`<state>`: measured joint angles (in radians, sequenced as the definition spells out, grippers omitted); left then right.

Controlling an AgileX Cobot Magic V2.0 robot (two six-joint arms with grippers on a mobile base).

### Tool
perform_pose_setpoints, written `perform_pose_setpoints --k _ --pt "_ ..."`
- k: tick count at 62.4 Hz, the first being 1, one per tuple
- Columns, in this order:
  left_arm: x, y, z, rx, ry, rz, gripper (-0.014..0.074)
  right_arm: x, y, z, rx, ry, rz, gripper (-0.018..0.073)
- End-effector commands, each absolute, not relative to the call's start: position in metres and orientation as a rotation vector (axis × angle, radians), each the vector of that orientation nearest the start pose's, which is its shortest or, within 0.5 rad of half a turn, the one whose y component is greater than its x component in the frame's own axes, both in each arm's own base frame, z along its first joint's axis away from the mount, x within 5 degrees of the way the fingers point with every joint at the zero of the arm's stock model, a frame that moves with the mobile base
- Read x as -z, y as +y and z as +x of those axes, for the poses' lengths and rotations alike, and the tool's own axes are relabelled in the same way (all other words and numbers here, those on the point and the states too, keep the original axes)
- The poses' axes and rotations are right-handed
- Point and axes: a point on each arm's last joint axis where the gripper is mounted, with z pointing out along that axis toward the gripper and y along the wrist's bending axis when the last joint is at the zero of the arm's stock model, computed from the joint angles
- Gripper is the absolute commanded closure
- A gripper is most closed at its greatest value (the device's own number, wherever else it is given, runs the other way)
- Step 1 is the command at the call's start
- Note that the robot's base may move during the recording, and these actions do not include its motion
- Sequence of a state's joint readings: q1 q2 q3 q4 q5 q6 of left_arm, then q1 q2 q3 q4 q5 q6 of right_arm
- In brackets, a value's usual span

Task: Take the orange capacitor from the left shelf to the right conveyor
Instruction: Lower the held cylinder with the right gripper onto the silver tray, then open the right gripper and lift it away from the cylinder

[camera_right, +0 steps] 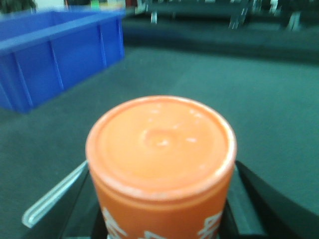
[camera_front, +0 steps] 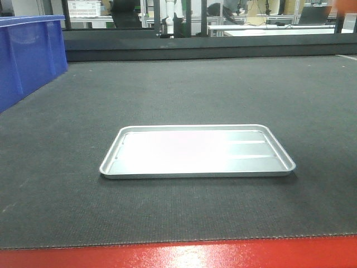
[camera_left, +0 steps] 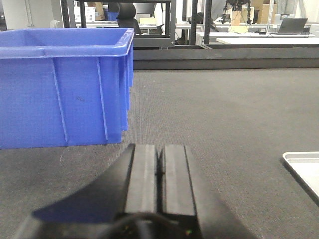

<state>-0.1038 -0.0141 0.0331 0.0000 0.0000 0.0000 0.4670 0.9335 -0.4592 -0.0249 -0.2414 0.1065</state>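
Right fingers (camera_right: 264,199) tight around the orange capacitor (camera_right: 159,144) over the right conveyor (camera_right: 249,99); left fingers (camera_left: 144,179) together, empty.

The worktop (camera_front: 184,89) is matt, rough dark matting. The tray (camera_front: 195,174) is shiny metal; the crate (camera_left: 60,99), smooth plastic.

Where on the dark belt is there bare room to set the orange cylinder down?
The conveyor is bare behind the silver tray to the far black rail, to the tray's right, and in the strip between the tray and the red front edge. Only the far left is crowded, by the blue bin.
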Motion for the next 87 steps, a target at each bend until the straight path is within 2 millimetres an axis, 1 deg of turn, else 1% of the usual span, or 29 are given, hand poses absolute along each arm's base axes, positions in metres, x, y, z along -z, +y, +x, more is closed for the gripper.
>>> perform_pose_setpoints --k 1,9,14,24,28,35,42,49,52,58,69,75,80,87 --pt "-0.213 -0.006 0.056 0.090 1.413 0.077 0.0701 -0.299 0.109 0.198 -0.440 1.561 -0.373 0.0510" --pt "-0.213 -0.006 0.056 0.094 1.414 0.073 0.0701 -0.282 0.142 0.224 -0.463 1.561 -0.492 0.0510" --pt "-0.213 -0.006 0.056 0.094 1.414 0.073 0.0701 -0.265 0.158 0.240 -0.479 1.596 -0.522 0.0510" --pt "-0.213 -0.006 0.056 0.094 1.414 0.073 0.0701 -0.242 0.171 0.256 -0.527 1.568 -0.498 0.0508" --pt "-0.213 -0.006 0.056 0.094 1.414 0.073 0.0701 -0.237 0.174 0.260 -0.538 1.542 -0.491 0.0482" --pt "-0.213 -0.006 0.056 0.094 1.414 0.073 0.0701 -0.223 0.177 0.265 -0.543 1.554 -0.489 0.0371" --pt "-0.213 -0.006 0.056 0.094 1.414 0.073 0.0701 -0.205 0.180 0.270 -0.537 1.603 -0.501 0.0215" --pt "-0.213 -0.006 0.056 0.094 1.414 0.073 0.0701 -0.197 0.181 0.272 -0.537 1.617 -0.504 0.0052" --pt "-0.213 -0.006 0.056 0.090 1.413 0.077 0.0701 -0.196 0.182 0.272 -0.538 1.616 -0.504 -0.0002" --pt "-0.213 -0.006 0.056 0.094 1.414 0.073 0.0701 -0.195 0.182 0.272 -0.540 1.616 -0.503 -0.0069" --pt "-0.213 -0.006 0.056 0.094 1.414 0.073 0.0701 -0.196 0.182 0.272 -0.540 1.613 -0.502 -0.0066" --pt "-0.213 -0.006 0.056 0.094 1.414 0.073 0.0701 -0.199 0.182 0.272 -0.550 1.580 -0.494 -0.0066" --pt "-0.213 -0.006 0.056 0.094 1.414 0.073 0.0701 -0.207 0.181 0.271 -0.560 1.537 -0.482 -0.0066" --pt "-0.213 -0.006 0.056 0.094 1.414 0.073 0.0701 -0.229 0.176 0.265 -0.598 1.521 -0.421 -0.0056"
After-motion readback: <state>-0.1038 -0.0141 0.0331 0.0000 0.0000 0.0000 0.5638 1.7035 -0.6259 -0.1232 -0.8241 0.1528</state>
